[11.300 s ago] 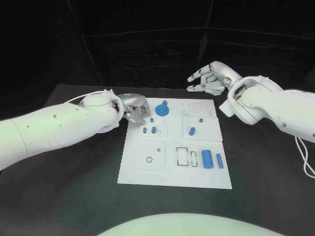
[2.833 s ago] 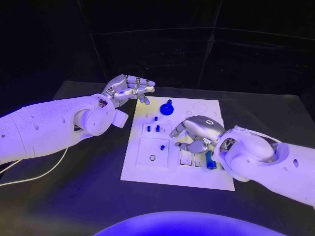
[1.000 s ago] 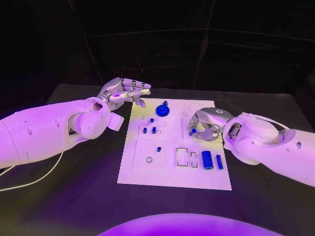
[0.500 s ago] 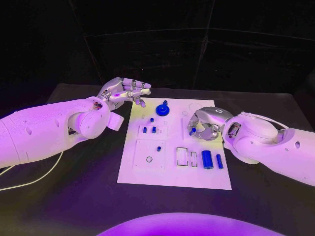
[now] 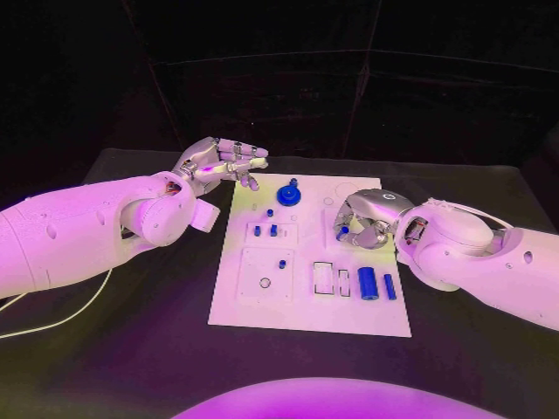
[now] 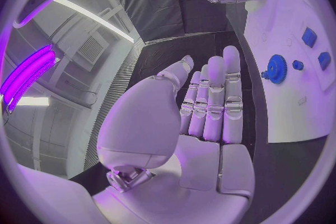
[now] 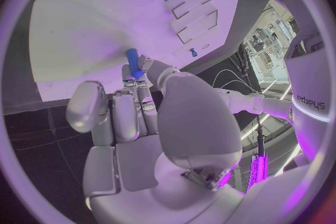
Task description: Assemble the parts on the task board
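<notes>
The white task board (image 5: 307, 305) lies in the middle of the black table. My right hand (image 5: 362, 218) hovers low over the board's far right part and pinches a small blue peg (image 5: 342, 233) in its fingertips; in the right wrist view the peg (image 7: 132, 62) points at the board (image 7: 84, 28). My left hand (image 5: 219, 162) is raised beyond the board's far left corner, fingers apart and empty, as its wrist view (image 6: 210, 102) confirms. A blue gear (image 5: 288, 195) stands at the board's far end. Two blue cylinders (image 5: 369, 283) lie at its right side.
Small blue pegs (image 5: 265, 231) stand in the board's left half, one more (image 5: 282, 264) in a square plate. Two rectangular slots (image 5: 324, 278) sit beside the cylinders. A white cable (image 5: 53, 323) runs over the table at the left.
Since 2.8 s ago my right hand has moved from the slots toward the board's far right, to the small blue peg. Over the last second both hands are nearly still.
</notes>
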### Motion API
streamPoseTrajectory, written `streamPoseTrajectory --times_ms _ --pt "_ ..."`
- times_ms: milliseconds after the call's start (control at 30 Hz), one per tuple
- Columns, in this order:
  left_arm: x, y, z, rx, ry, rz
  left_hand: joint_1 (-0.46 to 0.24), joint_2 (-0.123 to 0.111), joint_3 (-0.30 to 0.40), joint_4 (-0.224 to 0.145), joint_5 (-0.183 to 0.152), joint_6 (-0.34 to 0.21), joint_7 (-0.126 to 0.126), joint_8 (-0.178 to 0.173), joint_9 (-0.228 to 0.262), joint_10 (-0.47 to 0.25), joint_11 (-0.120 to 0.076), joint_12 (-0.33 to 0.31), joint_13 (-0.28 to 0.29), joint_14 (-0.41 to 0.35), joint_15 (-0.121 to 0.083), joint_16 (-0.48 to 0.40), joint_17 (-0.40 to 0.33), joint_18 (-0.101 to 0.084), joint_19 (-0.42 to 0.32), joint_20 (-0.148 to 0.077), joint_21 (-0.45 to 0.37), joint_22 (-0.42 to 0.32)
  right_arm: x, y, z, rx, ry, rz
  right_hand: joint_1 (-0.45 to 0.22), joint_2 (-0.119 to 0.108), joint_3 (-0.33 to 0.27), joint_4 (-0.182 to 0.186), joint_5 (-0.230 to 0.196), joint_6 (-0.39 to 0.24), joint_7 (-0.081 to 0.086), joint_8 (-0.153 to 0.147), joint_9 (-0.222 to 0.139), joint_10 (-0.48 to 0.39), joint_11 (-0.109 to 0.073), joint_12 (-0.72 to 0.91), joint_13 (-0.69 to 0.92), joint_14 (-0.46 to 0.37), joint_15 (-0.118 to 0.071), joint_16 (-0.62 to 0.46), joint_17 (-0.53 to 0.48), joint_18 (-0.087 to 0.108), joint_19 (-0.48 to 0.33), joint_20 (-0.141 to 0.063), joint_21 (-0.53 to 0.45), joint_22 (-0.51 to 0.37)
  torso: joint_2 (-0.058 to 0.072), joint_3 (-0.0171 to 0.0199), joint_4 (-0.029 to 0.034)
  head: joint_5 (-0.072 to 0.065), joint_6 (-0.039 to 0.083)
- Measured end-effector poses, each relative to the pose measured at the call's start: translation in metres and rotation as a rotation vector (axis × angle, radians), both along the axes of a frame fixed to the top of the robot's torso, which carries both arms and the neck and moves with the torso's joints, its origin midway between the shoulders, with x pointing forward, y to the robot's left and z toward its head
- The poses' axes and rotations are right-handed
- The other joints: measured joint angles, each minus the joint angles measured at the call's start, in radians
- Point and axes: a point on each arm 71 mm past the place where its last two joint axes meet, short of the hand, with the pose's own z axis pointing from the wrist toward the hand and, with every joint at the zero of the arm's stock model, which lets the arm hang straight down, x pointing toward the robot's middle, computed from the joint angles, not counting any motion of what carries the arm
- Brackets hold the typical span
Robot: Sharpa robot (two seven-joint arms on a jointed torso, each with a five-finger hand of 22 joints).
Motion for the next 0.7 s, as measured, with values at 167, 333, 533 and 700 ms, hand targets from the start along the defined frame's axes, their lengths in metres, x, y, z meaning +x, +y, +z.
streamPoseTrajectory --times_ms 167,333,533,700 --pt "0.000 0.000 0.000 0.000 0.000 0.000 0.000 0.000 0.000 0.000 0.000 0.000 0.000 0.000 0.000 0.000 0.000 0.000 0.000 0.000 0.000 0.000 0.000 0.000 0.000 0.000 0.000 0.000 -0.001 0.001 0.001 0.006 -0.007 0.002 0.003 0.003 0.004 -0.004 -0.002 0.000 0.000 0.000 0.000 0.002 0.002 0.004 0.006 0.000 0.000 0.000 0.000 0.000 0.002 -0.002 0.004 0.006 0.000 0.0000 0.0000 0.000 -0.001" --pt "0.000 0.000 0.000 0.000 0.001 -0.001 0.000 0.000 0.000 0.000 0.000 0.000 0.000 0.000 0.000 0.000 0.000 0.000 0.000 0.000 0.000 0.000 0.000 0.000 0.000 0.000 0.000 -0.001 -0.003 0.003 0.003 0.018 -0.017 0.009 0.004 0.004 0.004 -0.004 -0.002 0.000 0.000 0.000 -0.001 0.002 0.002 0.004 0.007 0.000 0.000 0.000 0.000 0.000 0.002 -0.002 0.005 0.006 0.000 0.0000 0.0000 0.000 -0.001" --pt "0.000 0.000 0.000 0.000 0.001 0.000 0.000 0.000 0.000 0.000 0.000 0.000 0.000 0.000 0.000 0.000 0.000 0.000 0.000 0.000 0.000 0.000 0.000 0.000 0.000 0.000 0.000 -0.001 -0.009 0.001 0.008 0.033 -0.029 0.016 0.006 0.006 0.007 -0.008 -0.006 0.000 0.000 0.000 -0.001 0.002 0.002 0.004 0.007 0.000 0.000 0.000 0.000 0.000 0.002 -0.002 0.004 0.007 -0.001 0.0001 0.0000 0.000 0.001" --pt "0.000 0.000 0.000 0.001 0.001 0.000 0.000 0.000 0.000 0.000 0.000 0.000 0.000 0.000 0.000 -0.004 -0.004 0.000 0.000 0.000 0.000 0.000 0.000 0.000 0.000 0.000 0.000 -0.002 -0.017 0.001 0.015 0.053 -0.034 0.027 0.011 0.003 0.007 -0.008 -0.006 0.000 0.000 0.000 -0.002 0.002 0.002 0.003 0.006 0.000 0.000 0.000 0.002 0.000 0.006 -0.006 0.004 0.010 -0.002 -0.0001 0.0003 0.000 0.004"
